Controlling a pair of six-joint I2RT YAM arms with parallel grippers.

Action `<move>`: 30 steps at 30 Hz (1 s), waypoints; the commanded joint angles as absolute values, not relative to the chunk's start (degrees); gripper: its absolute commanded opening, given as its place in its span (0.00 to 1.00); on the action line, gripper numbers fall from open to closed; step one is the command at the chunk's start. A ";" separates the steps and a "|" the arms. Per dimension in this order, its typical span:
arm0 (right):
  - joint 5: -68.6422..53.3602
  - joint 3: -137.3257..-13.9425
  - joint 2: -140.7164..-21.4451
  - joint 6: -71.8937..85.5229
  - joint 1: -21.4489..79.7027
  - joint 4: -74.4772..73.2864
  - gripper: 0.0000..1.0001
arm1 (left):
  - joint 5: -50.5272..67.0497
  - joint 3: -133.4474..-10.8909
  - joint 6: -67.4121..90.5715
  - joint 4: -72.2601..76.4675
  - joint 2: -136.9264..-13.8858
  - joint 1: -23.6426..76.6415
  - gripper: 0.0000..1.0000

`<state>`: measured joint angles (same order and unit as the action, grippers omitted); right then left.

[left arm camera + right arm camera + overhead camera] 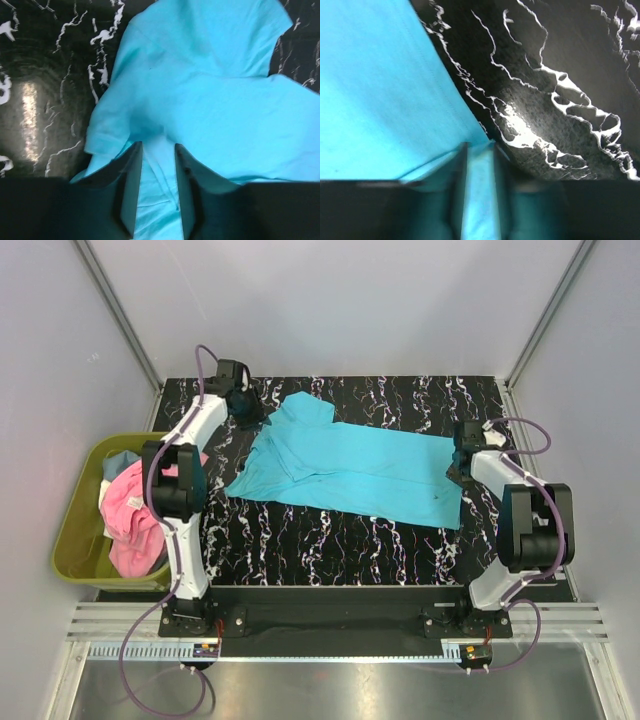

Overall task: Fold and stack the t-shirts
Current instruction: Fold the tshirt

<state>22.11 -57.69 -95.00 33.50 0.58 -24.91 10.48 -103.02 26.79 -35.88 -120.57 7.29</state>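
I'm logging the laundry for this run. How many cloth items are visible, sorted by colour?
turquoise t-shirt: 1, spread on the table
pink garment: 1, in the green bin
grey-blue garment: 1, in the green bin
white cloth: 1, in the green bin
Total: 4 visible; anything buried beneath them in the bin cannot be counted.

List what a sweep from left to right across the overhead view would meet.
green bin holding a pink shirt → left arm → turquoise shirt → right arm
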 commanded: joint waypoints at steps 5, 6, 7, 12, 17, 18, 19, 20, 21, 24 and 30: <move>19.51 -66.35 -91.32 34.88 0.35 -37.23 0.53 | 3.98 -106.79 25.59 -40.93 -114.01 9.83 0.59; 18.55 -66.36 -89.84 36.81 0.35 -41.01 0.53 | -1.44 -105.57 25.05 -41.65 -110.77 10.89 0.61; 17.41 -65.75 -88.61 37.61 0.44 -41.91 0.54 | -3.06 -104.43 24.53 -42.10 -109.09 11.94 0.62; 4.50 -56.89 -82.54 41.48 0.35 -38.16 0.46 | -0.46 -87.52 26.89 -39.04 -99.43 16.61 0.58; 4.65 -51.51 -84.98 41.66 -1.32 -34.64 0.35 | 2.02 -73.49 31.46 -32.18 -95.71 17.84 0.56; 4.57 -50.20 -85.69 41.57 -1.93 -34.02 0.35 | 1.15 -72.35 31.81 -32.17 -95.89 18.02 0.56; 4.74 -49.49 -86.04 41.75 -2.28 -33.67 0.35 | 0.45 -70.68 32.25 -32.34 -96.15 18.10 0.56; 5.01 -48.96 -86.04 41.84 -2.72 -33.23 0.35 | 0.18 -70.23 32.43 -32.87 -96.85 18.28 0.56; 5.44 -47.91 -86.13 42.01 -3.42 -33.31 0.35 | -2.96 -70.05 32.78 -33.74 -97.29 18.28 0.56; 7.21 -45.98 -86.13 42.36 -6.58 -33.31 0.36 | -8.14 -68.12 34.54 -36.03 -98.17 18.28 0.56; 7.12 -42.98 -85.34 40.61 -11.60 -31.38 0.36 | -13.08 -62.32 38.40 -35.07 -98.79 18.28 0.57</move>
